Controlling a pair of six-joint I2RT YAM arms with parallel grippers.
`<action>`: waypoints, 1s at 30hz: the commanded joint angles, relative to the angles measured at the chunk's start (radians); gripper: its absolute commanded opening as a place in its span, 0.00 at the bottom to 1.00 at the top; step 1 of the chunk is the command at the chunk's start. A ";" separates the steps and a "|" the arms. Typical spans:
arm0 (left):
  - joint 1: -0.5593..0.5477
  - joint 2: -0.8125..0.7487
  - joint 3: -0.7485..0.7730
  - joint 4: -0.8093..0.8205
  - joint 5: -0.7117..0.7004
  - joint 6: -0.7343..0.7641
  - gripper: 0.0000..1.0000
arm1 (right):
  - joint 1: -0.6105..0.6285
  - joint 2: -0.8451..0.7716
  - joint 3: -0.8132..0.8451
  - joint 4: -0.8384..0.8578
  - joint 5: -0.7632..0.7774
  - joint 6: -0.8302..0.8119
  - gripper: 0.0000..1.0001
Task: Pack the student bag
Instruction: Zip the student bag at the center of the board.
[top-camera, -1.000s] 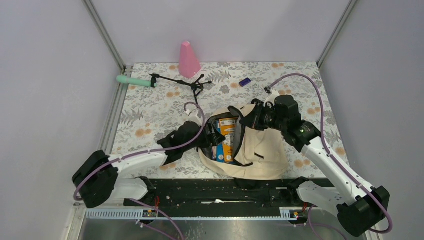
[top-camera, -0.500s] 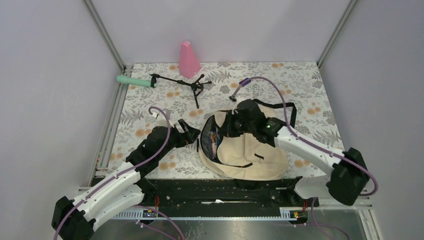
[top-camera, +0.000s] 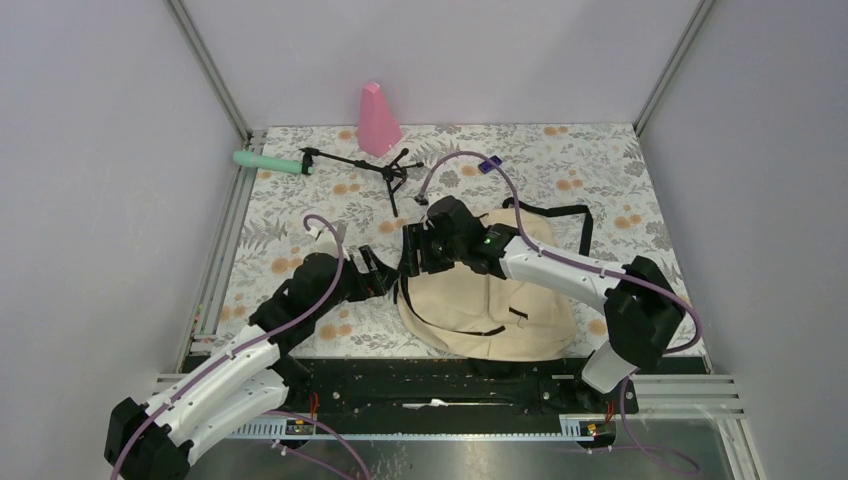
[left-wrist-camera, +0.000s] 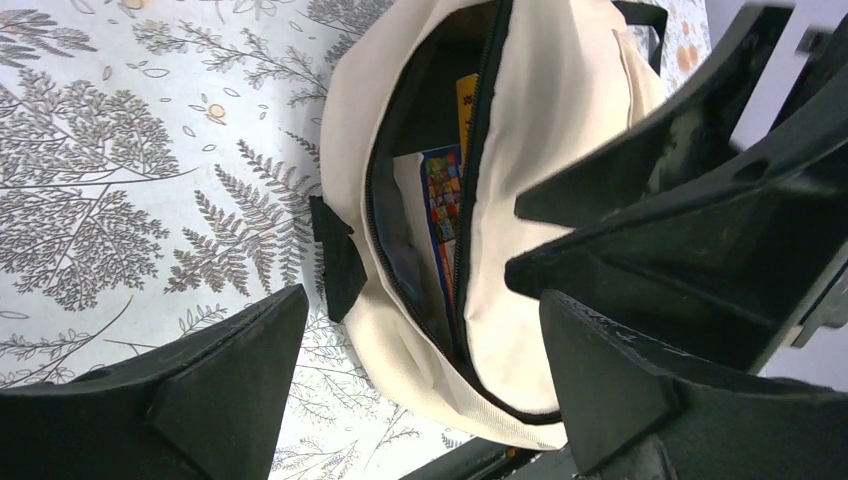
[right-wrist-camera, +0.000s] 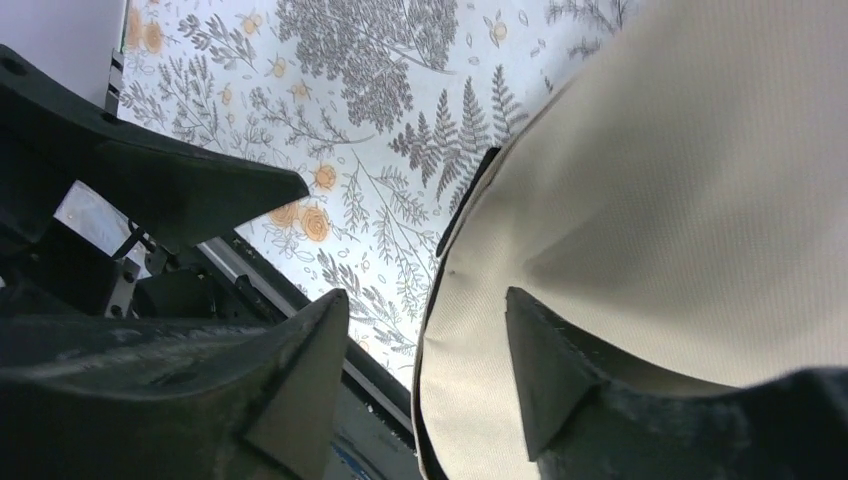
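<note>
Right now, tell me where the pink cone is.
In the top view the pink cone stands upright at the far edge of the table, left of centre, just behind the black tripod.

I see the bag (top-camera: 500, 300) lying flat on the table (top-camera: 300, 215), close to the near edge and about midway across. It is soft cream-beige fabric with black zipper trim, a black side tab and black straps, one of which loops out past its far right corner. Its zipper mouth, on the left side in my overhead view, gapes open. My left wrist view shows dark lining and books (left-wrist-camera: 445, 195) tucked inside, one colourful, one orange.
</note>
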 joint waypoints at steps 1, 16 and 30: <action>0.005 -0.011 0.027 0.068 0.125 0.114 0.89 | 0.008 -0.058 0.084 -0.018 0.047 -0.079 0.71; -0.482 0.295 0.263 0.195 0.106 0.490 0.85 | -0.311 -0.519 -0.166 -0.237 0.132 -0.163 0.87; -0.728 0.838 0.620 0.113 0.068 0.519 0.61 | -0.578 -0.674 -0.268 -0.373 0.268 -0.112 0.85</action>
